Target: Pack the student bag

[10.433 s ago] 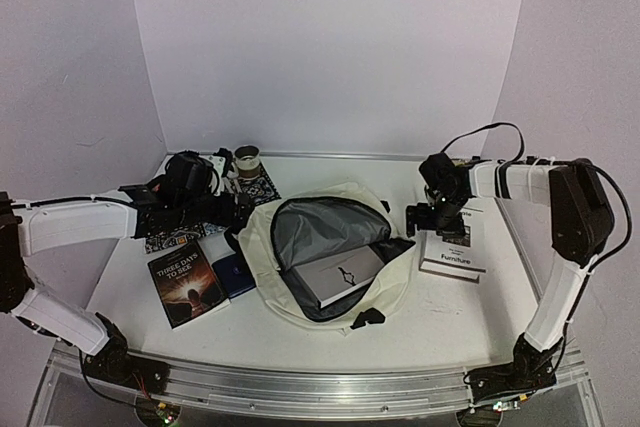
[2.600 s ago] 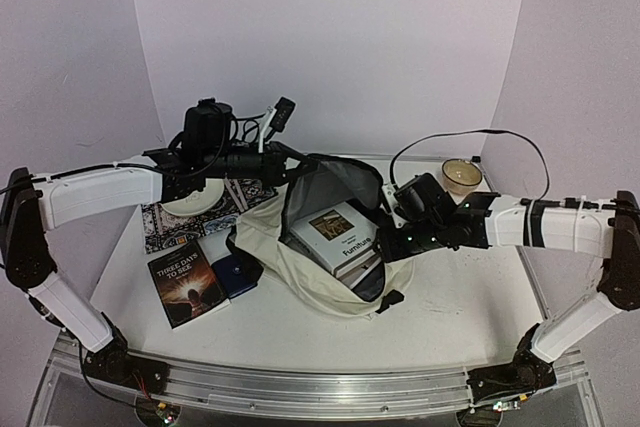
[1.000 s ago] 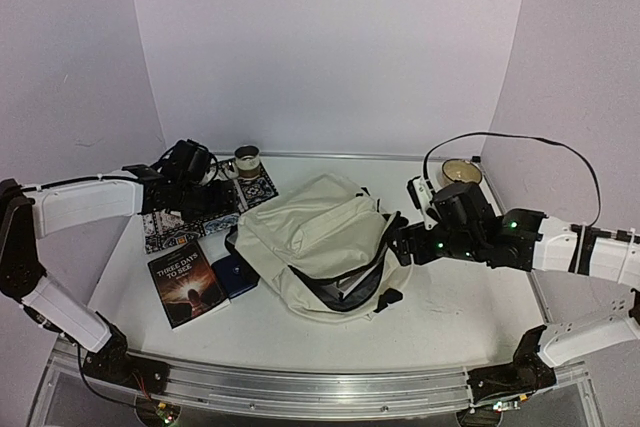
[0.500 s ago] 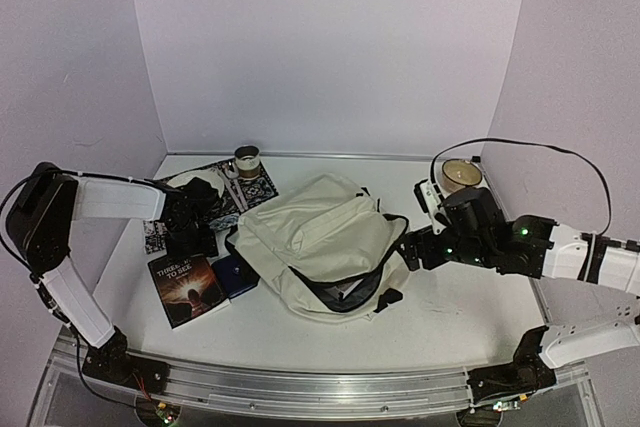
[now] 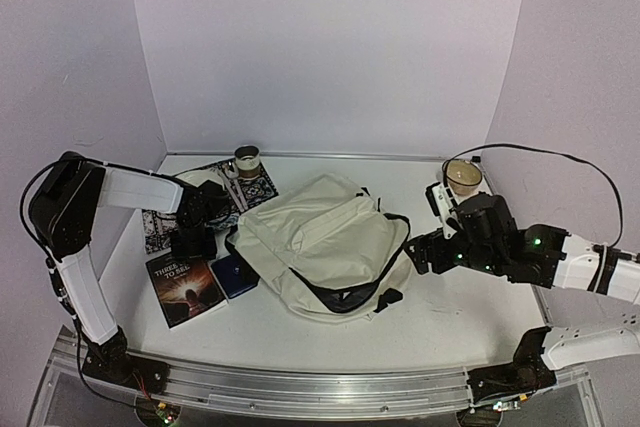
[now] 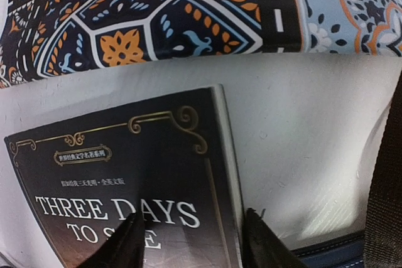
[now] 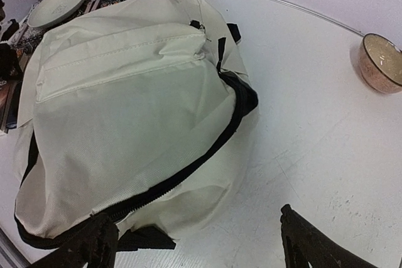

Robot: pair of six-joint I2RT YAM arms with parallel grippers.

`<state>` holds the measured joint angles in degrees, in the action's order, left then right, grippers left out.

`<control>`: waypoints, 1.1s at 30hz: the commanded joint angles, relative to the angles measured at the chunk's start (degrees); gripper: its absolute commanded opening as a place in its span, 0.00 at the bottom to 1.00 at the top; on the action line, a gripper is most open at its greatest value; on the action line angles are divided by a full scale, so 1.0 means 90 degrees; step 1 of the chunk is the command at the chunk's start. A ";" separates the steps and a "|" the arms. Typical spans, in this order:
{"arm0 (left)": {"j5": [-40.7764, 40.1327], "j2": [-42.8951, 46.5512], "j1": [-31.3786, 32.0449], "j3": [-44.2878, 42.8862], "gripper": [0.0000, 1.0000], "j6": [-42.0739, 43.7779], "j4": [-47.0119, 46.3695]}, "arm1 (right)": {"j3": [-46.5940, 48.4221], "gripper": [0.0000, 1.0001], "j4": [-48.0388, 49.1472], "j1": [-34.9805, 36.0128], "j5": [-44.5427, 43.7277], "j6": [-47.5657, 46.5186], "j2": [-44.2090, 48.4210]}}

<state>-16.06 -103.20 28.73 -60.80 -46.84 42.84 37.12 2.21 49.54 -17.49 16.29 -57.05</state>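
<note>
The student bag [image 5: 320, 245] lies in the middle of the table, its cream flap folded down over the mouth and the black zipper [image 7: 188, 171] still parted along the front. My left gripper [image 5: 195, 239] is low over the dark book "Three Days to See" [image 6: 125, 180]. Its jaws are partly apart. One finger [image 6: 129, 243] is on the cover and the other [image 6: 260, 243] sits at the book's right edge. My right gripper [image 7: 201, 249] stands open just right of the bag [image 7: 125, 92], holding nothing.
A patterned mat [image 6: 188, 10] lies behind the book, with a plate [image 7: 59, 4] and a cup [image 5: 247, 160] on it. A blue notebook [image 5: 237, 274] lies between the book [image 5: 185, 287] and the bag. A bowl [image 5: 462, 175] stands at the back right.
My left gripper came down from the mat onto the book's top corner and its jaws narrowed. My right arm drew back to the right, away from the bag.
</note>
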 commanded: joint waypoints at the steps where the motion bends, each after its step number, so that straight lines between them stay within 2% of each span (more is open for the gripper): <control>1: 0.0103 -0.0120 -0.0038 0.0105 0.42 -0.0133 0.0161 | -0.0048 0.90 0.0067 0.0026 -0.0221 -0.0058 0.0122; 8: 0.0088 0.0755 -0.0046 0.0311 0.07 -0.0182 0.0236 | 0.0043 0.90 0.0087 0.0024 -0.0218 -0.0108 -0.0023; 10: 0.0111 0.1117 -0.0046 0.0366 0.01 -0.0243 0.0260 | 0.0114 0.90 0.0093 0.0023 -0.0114 -0.0125 -0.0098; 22: 0.0044 0.3337 -0.0042 0.0199 0.00 -0.0422 0.0519 | 0.0862 0.89 0.0243 0.0271 0.0598 -0.0261 -0.0626; 28: -0.0162 0.4289 -0.0043 -0.0437 0.00 -0.0324 0.0746 | 0.1378 0.89 0.0528 0.0609 0.0867 -0.0297 -0.1073; 33: -0.0136 0.4673 -0.0038 -0.1146 0.00 -0.0096 0.0825 | 0.1642 0.89 0.0874 0.0802 0.1182 -0.0180 -0.1480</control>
<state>-15.69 -64.85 28.45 -63.42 -49.29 52.11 48.67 6.55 55.48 -9.56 14.34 -68.04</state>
